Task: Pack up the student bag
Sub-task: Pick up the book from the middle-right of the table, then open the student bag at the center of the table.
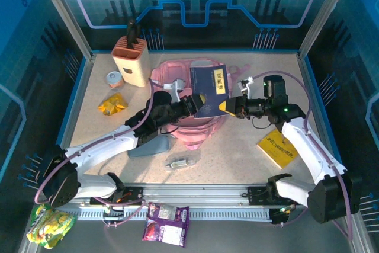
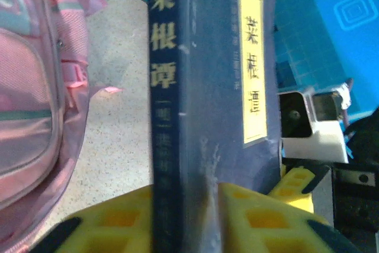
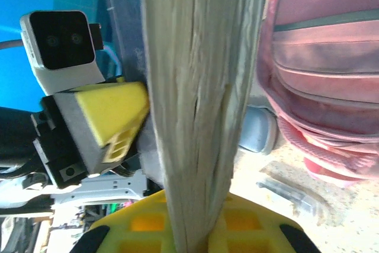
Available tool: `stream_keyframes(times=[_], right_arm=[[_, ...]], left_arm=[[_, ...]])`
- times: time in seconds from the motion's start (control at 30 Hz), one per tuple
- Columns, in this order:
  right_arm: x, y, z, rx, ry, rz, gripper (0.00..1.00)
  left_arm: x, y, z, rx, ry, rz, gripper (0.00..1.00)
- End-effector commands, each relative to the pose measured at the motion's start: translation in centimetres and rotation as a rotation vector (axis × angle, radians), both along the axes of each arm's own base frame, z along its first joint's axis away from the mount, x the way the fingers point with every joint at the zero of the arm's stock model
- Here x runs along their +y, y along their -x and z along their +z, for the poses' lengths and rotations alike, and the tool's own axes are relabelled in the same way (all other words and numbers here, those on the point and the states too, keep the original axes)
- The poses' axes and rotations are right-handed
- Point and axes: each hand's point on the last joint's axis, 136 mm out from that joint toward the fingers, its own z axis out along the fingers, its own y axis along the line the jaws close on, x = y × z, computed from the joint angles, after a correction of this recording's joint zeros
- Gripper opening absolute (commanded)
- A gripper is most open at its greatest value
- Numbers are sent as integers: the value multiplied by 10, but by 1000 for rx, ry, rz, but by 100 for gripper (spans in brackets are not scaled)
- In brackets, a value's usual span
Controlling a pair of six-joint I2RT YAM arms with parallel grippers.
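Mid-table, student bag (image 1: 163, 75): pink, flat on the table (image 1: 237, 146), partly under the blue book (image 1: 208, 84).
Left tool (image 1: 199, 99): opening around the book's spine side.
Right tool (image 1: 226, 106): clamped on its page edge.

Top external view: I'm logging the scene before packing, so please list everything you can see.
backpack: one, pink, table centre
book: one, dark blue, over the backpack
booklet: one, yellow, table right
holder: one, peach, far left
tub: one, pale, beside the holder
packet: one, yellow, table left
pencil case: one, grey-blue, near side of backpack
clear pouch: one, see-through, near centre
purple bag: one, before the rail
green bag: one, near-left corner
left end effector: yellow fingers, on the book
right end effector: yellow fingers, on the book
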Motion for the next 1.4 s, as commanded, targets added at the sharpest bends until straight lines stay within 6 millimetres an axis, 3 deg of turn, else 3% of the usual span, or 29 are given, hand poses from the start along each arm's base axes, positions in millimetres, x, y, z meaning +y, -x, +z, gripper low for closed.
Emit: stream_keyframes(times=[0.0,0.2,0.37,0.67,1.1,1.37], right_arm=[[-14,-1,10,-86,99,-46,0],[-49,1,-1,-52,260,-200,0],[-76,9,-11,-13,354,-276,0],[-103,27,-36,77,424,-328,0],[-107,23,-51,117,388,-348,0],[-105,19,-57,126,384,-332,0]], left_arm=[[12,5,-20,-24,-148,-3,36],[49,6,-50,-87,-631,-41,53],[57,7,-79,-78,-868,-153,55],[18,22,-119,-97,-883,-439,55],[-17,8,-179,-56,-1028,-595,57],[-19,-9,-183,-68,-1086,-562,39]])
